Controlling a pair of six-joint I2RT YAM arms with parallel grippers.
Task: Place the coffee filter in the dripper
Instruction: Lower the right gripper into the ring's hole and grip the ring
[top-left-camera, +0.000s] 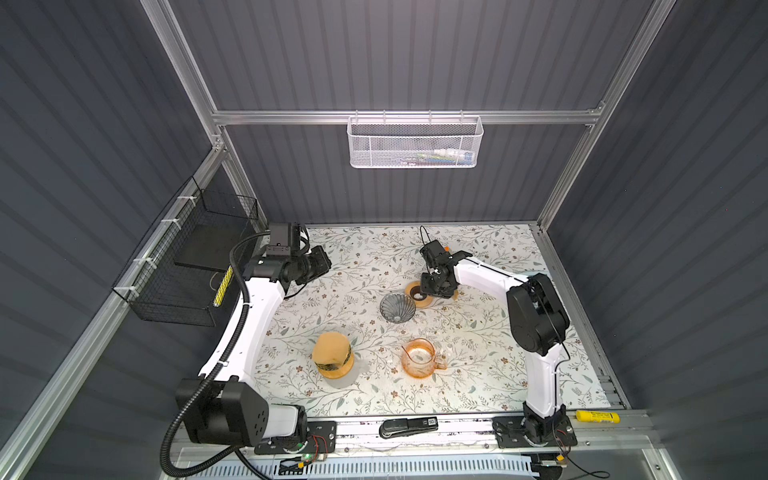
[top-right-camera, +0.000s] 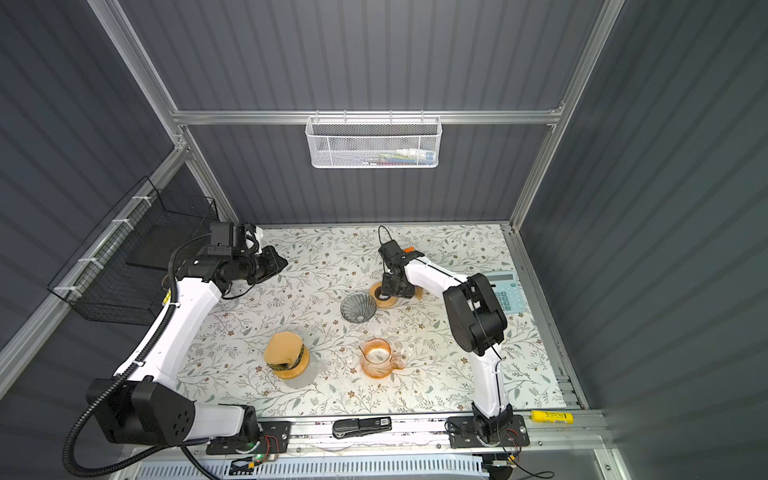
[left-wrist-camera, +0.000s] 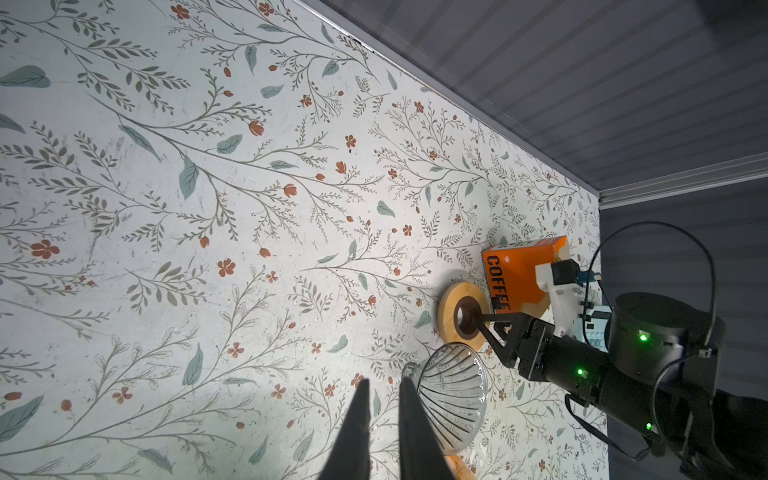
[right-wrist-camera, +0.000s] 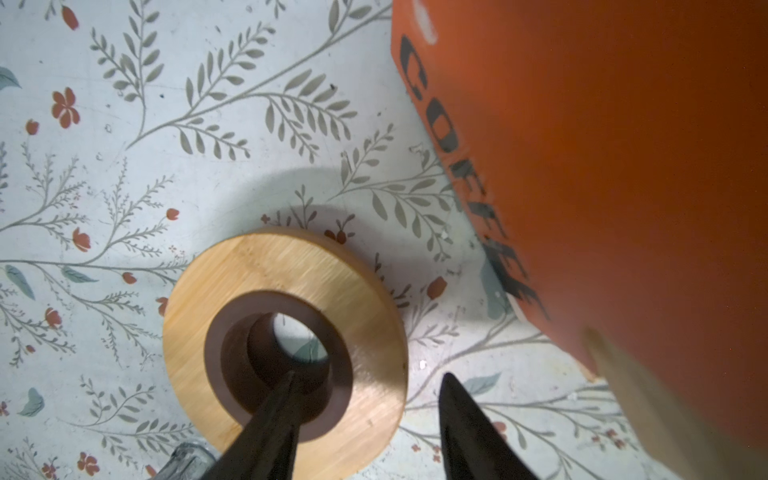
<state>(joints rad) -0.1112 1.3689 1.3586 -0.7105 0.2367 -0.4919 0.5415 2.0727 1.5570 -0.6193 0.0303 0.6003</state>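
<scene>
Brown paper coffee filters (top-left-camera: 330, 353) stand as a stack in the lower middle of a top view, near the front edge of the worktop (top-left-camera: 478, 395). They look untouched, and none is in the dripper. To their right is an orange glass jug (top-left-camera: 419, 356). Further back, in the middle, the glass dripper (top-left-camera: 397, 306) rests apart from a wooden ring (right-wrist-camera: 270, 270), which lies just beside it. The right end effector (right-wrist-camera: 369, 376) is half wide and holds nothing: one finger is inside the hole of the ring, the other outside its rim. Behind stands an orange coffee box (left-wrist-camera: 519, 270). At the far left, the left end effector (left-wrist-camera: 384, 380) is almost closed and empty. I think the ring may slide when the fingers close and push the dripper or the box. Glass rolls easily, and then a filter would not sit well.
</scene>
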